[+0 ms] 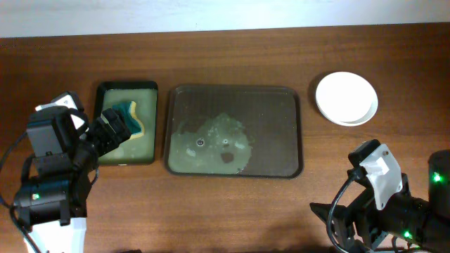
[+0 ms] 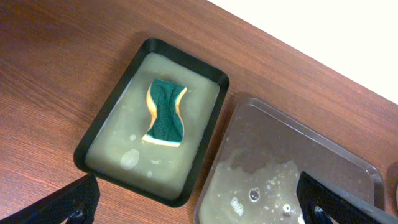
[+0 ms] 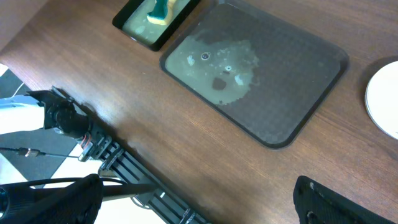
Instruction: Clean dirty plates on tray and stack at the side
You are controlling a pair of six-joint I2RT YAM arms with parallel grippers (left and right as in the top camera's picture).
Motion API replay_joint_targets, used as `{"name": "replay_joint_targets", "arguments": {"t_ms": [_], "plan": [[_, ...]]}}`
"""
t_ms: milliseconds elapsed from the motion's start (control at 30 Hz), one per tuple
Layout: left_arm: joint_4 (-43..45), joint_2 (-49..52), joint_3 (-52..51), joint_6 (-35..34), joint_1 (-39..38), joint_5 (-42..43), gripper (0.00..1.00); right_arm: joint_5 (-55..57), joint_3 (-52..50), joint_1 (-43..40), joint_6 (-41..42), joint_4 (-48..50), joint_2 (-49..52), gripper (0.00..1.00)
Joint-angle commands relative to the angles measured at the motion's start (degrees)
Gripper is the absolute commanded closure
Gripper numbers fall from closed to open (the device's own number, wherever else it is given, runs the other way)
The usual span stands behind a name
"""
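The large dark tray [image 1: 281, 98] lies in the middle of the table with a soapy yellowish puddle and no plates on it; it also shows in the left wrist view [image 2: 348, 162] and the right wrist view [image 3: 298, 81]. White plates [image 1: 346, 98] sit stacked on the table to the tray's right; an edge shows in the right wrist view [image 3: 384, 99]. My left gripper [image 1: 112, 126] is open and empty, held above the small green tray. My right gripper [image 1: 337, 228] is open and empty near the table's front right edge.
A small dark green tray [image 1: 126, 123] of soapy water holds a green and yellow sponge [image 1: 130, 116], left of the large tray; both show in the left wrist view [image 2: 165, 112]. A metal stand [image 3: 106, 149] shows off the table's front edge.
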Motion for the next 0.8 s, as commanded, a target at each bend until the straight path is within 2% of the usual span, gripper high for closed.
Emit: {"name": "replay_joint_targets", "arguments": {"t_ms": [0, 167, 267, 367, 400, 500, 600, 767], "plan": [[0.09, -0.39, 0.33, -0.52, 0.31, 0.17, 0.01, 0.52, 0.26, -0.2, -0.74, -0.33, -1.31, 0.02], [0.09, -0.39, 0.33, -0.52, 0.31, 0.17, 0.01, 0.5, 0.26, -6.23, -0.74, -0.33, -9.46, 0.02], [0.09, -0.39, 0.33, -0.52, 0.31, 0.17, 0.01, 2.21, 0.26, -7.04, -0.79, -0.07, -13.64, 0.02], [0.09, -0.39, 0.33, -0.52, 0.31, 0.17, 0.01, 4.92, -2.95, -7.04, -0.83, 6.58, -16.52, 0.02], [0.09, -0.39, 0.33, -0.52, 0.31, 0.17, 0.01, 4.98, -7.13, -7.06, -1.79, 10.58, -18.49, 0.02], [0.09, -0.39, 0.33, -0.52, 0.31, 0.17, 0.01, 5.07, -28.06, -7.06, -4.94, 27.12, -26.86, 0.02], [0.09, -0.39, 0.33, -0.52, 0.31, 0.17, 0.01, 4.96, -56.0, -7.04, -6.54, 52.09, -36.61, 0.02], [0.09, -0.39, 0.33, -0.55, 0.31, 0.17, 0.01, 2.36, -81.74, -7.04, -6.54, 79.84, -47.58, 0.02]]}}
